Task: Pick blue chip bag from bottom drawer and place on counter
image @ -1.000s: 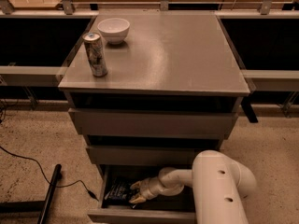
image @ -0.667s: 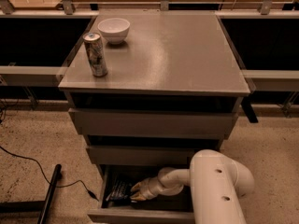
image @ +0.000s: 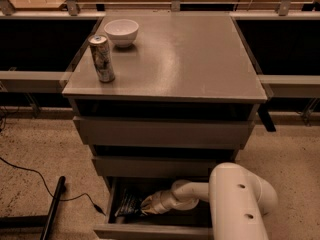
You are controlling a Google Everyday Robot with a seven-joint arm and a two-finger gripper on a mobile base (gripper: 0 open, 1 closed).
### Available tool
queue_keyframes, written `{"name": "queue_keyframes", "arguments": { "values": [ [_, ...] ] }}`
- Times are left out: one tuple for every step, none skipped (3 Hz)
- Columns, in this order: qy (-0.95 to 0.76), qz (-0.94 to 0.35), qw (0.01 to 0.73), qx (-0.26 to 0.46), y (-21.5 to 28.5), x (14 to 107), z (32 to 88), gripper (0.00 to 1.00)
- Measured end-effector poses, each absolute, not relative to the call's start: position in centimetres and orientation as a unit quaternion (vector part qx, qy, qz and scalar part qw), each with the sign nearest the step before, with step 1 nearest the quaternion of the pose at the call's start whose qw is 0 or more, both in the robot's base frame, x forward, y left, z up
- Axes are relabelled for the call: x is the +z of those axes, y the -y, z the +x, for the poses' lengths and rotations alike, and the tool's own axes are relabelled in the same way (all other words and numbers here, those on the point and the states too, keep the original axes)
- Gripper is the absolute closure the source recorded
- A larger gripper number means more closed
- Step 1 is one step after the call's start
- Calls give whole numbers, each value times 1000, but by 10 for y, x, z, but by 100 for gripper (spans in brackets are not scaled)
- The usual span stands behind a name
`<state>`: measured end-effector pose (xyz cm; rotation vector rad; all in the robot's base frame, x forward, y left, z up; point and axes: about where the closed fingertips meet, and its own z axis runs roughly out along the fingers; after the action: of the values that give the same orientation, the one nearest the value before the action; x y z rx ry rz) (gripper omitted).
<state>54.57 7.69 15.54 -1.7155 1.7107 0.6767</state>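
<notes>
The bottom drawer (image: 150, 231) is pulled open below two closed upper drawers. The blue chip bag (image: 127, 204) lies in its left part, dark and crinkled with a patterned end. My gripper (image: 145, 207) reaches into the drawer from the right, its tip right at the bag's right end. The white arm (image: 235, 199) covers the right part of the drawer. The counter (image: 190, 59) is the grey-brown cabinet top above.
A tall can (image: 102, 58) stands at the counter's front left and a white bowl (image: 120, 32) at its back left. A black bar (image: 52, 209) and a cable (image: 30, 174) lie on the floor to the left. Metal rails run behind and beside the cabinet.
The arm has barely moved, but the gripper has closed at the bag's right end. The bag, can and bowl have not moved.
</notes>
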Motion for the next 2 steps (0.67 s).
{"name": "queue_keyframes", "arguments": {
  "values": [
    [-617,-643,376,256,-73,210,551,100],
    [-599,-641,410,250,-62,249,540,100]
  ]
}}
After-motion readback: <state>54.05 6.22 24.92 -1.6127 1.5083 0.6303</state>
